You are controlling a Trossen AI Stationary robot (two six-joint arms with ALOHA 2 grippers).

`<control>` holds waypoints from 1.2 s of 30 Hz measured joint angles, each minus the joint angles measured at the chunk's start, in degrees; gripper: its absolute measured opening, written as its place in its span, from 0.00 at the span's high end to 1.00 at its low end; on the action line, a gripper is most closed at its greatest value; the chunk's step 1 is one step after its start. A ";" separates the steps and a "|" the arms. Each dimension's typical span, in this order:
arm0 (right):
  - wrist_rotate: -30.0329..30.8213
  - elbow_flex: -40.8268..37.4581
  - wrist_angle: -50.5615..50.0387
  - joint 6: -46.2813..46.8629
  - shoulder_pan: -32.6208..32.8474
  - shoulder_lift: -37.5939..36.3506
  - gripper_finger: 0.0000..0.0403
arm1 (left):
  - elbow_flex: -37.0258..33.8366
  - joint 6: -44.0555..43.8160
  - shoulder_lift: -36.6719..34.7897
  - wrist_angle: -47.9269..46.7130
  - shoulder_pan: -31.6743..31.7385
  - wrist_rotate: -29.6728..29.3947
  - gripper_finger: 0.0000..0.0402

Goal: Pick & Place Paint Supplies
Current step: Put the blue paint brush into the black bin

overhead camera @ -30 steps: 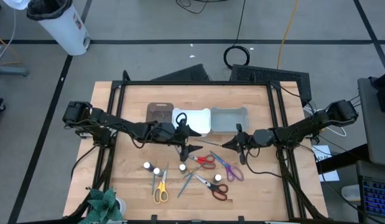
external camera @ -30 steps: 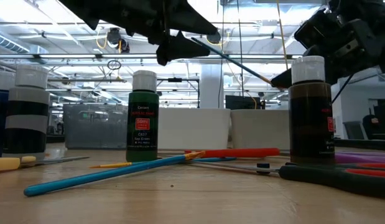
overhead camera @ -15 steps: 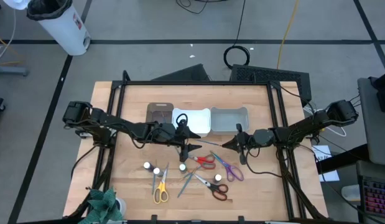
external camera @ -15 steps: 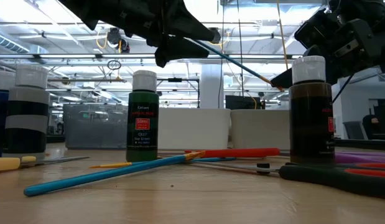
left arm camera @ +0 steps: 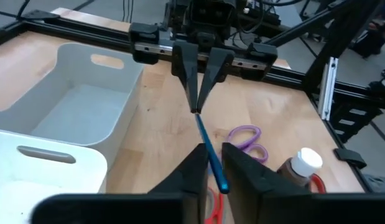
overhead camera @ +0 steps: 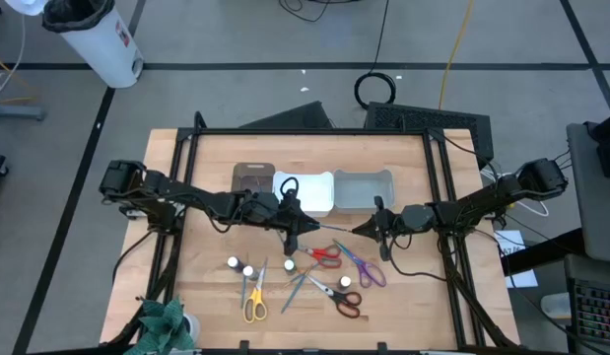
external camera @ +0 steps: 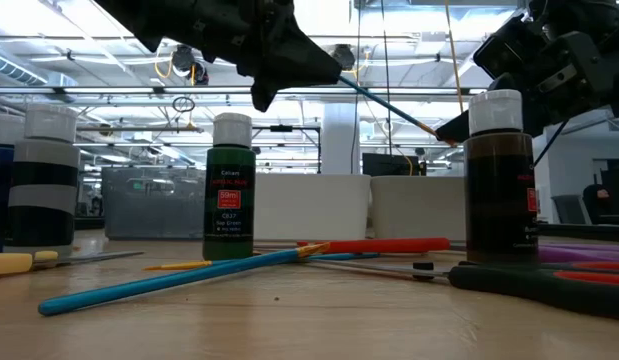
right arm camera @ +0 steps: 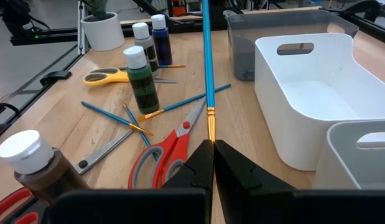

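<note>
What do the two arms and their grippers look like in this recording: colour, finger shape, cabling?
Both arms are black and slender, built of jointed segments. The left gripper and right gripper each end in two flat, dark fingers that taper to narrow tips. Black cables trail from the right arm's base. No markings are legible.

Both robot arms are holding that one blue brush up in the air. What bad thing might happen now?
The thin blue paintbrush hangs between the left gripper and the right gripper, each shut on one end. If both pull, it may bend or slip. If it drops, it could land on the red-handled scissors or tip the brown white-capped paint bottle below, instead of reaching the white plastic bin.
</note>
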 joint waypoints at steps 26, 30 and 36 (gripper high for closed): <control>1.73 -0.06 -5.63 1.74 0.00 -10.82 0.60 | -0.12 1.99 -2.11 -2.84 -0.15 -1.98 0.98; 1.70 -0.04 -15.59 1.83 0.00 -18.52 0.49 | -0.09 2.19 -5.91 -6.78 -1.40 -7.89 0.98; 1.64 -0.04 -26.24 5.34 0.00 -27.80 0.43 | -0.18 3.05 -11.56 -14.34 -4.84 -20.27 0.98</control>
